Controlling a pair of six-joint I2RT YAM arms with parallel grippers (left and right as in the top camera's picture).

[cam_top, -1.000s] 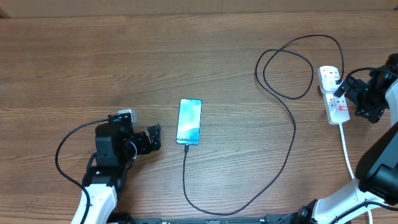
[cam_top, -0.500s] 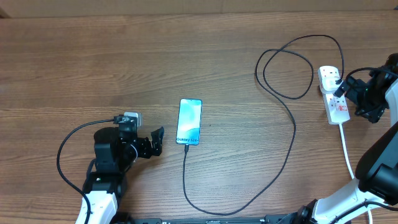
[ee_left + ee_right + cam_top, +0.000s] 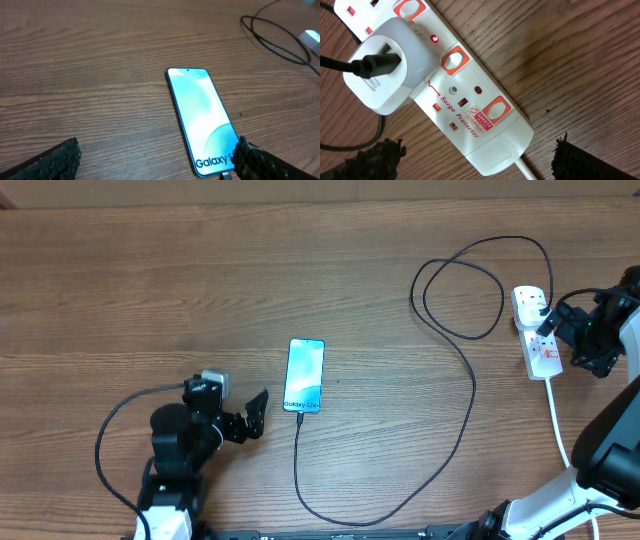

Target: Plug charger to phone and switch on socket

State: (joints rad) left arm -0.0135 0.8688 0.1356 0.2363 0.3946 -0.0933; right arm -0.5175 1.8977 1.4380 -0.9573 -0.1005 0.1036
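The phone (image 3: 305, 375) lies mid-table with its light-blue screen lit, also in the left wrist view (image 3: 202, 117). The black charger cable (image 3: 470, 395) runs from the phone's near short edge, where its connector tip (image 3: 226, 175) sits in the port, in a long loop to a white adapter (image 3: 385, 65) plugged into the white socket strip (image 3: 538, 340). A small red light (image 3: 434, 38) glows on the strip (image 3: 470, 115). My left gripper (image 3: 250, 415) is open and empty, left of the phone's near end. My right gripper (image 3: 560, 325) is open, straddling the strip's cord end.
The strip's thick white cord (image 3: 558, 425) runs toward the front right edge by my right arm. My left arm's own black cable (image 3: 110, 440) loops at the front left.
My left arm has risen slightly and turned its gripper, hardly shifting in place. The right arm, phone and cable have not moved.
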